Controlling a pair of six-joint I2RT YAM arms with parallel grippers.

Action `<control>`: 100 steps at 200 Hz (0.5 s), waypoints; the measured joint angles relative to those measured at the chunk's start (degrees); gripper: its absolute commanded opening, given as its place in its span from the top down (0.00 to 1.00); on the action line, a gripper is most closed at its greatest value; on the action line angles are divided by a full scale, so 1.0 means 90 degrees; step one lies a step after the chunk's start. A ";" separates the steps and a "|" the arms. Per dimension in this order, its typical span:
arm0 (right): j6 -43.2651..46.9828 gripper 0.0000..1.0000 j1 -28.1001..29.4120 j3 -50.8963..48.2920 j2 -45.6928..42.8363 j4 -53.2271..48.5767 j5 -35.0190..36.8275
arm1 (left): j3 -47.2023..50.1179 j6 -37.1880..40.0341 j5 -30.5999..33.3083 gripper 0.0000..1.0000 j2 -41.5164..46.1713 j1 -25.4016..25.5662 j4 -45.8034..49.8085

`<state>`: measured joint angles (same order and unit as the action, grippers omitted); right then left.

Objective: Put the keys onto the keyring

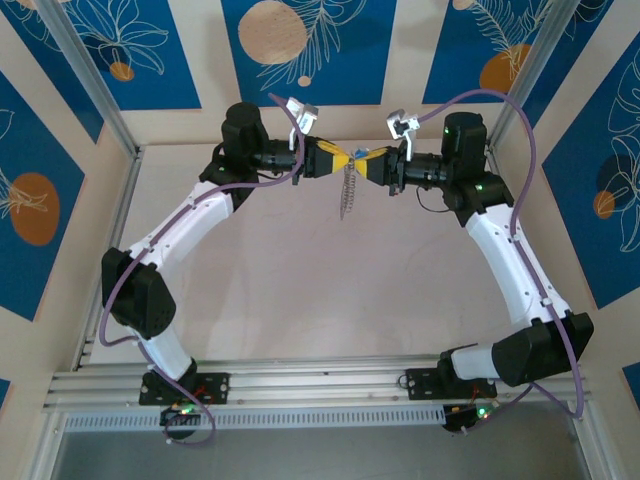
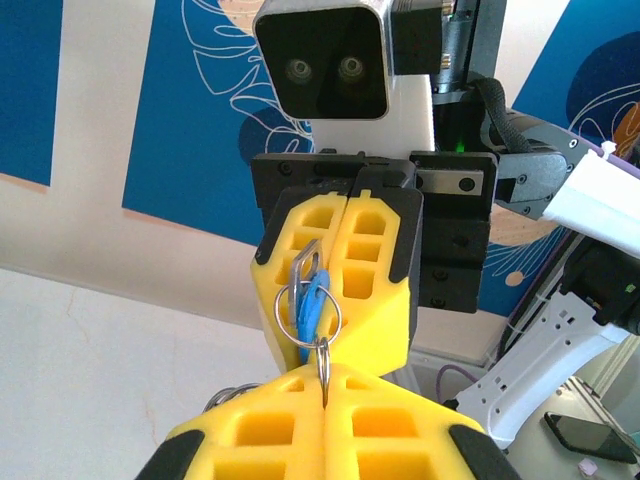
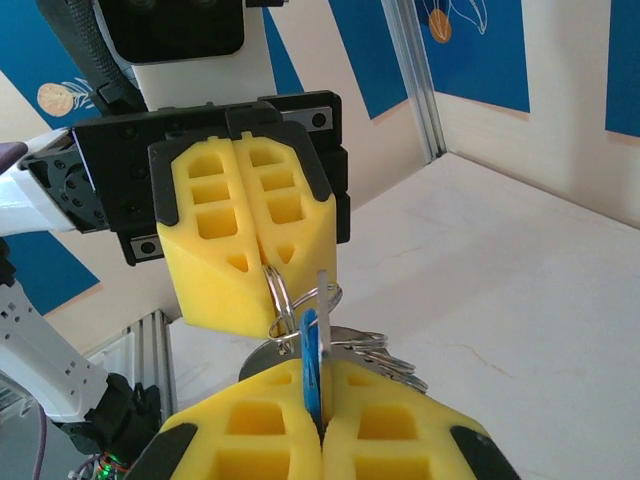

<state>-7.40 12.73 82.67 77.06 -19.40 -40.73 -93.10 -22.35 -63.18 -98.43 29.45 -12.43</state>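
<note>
Both arms raised above counter (image 1: 300,290), yellow tips meeting nose to nose at mid-back. Left tool (image 1: 338,160) closed, pinching wire loop of keyring (image 3: 278,295) between its pads. Right tool (image 1: 366,162) closed, clamping blue-headed key (image 3: 310,365) edge-on, blade pointing up toward left tool. Key and loop touching, overlapping at the gap between tips; cannot tell whether threaded. Chain strip (image 1: 347,195) hanging straight down beneath the meeting point, clear of counter.
</note>
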 measured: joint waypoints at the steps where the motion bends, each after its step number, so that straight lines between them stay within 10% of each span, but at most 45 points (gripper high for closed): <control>1: 0.0002 1.00 0.0000 0.0007 0.0000 -0.0007 0.0000 | 0.0000 0.0002 0.0002 1.00 0.0000 0.0000 0.0000; 48: 0.0002 1.00 0.0000 0.0119 0.0000 -0.0165 0.0000 | 0.0000 0.0002 0.0027 1.00 0.0002 0.0007 -0.0002; 77: -0.0002 1.00 -0.0032 0.0165 0.0012 -0.0216 0.0032 | 0.0027 0.0095 0.0097 0.60 0.0015 0.0010 -0.0015; 100: -0.0005 1.00 -0.0141 0.0185 0.0080 -0.0211 0.0061 | 0.0219 0.0085 0.0304 0.49 0.0119 0.0010 -0.0022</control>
<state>-7.44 11.46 84.33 77.78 -21.30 -40.18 -91.13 -21.58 -60.45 -97.36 29.54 -12.62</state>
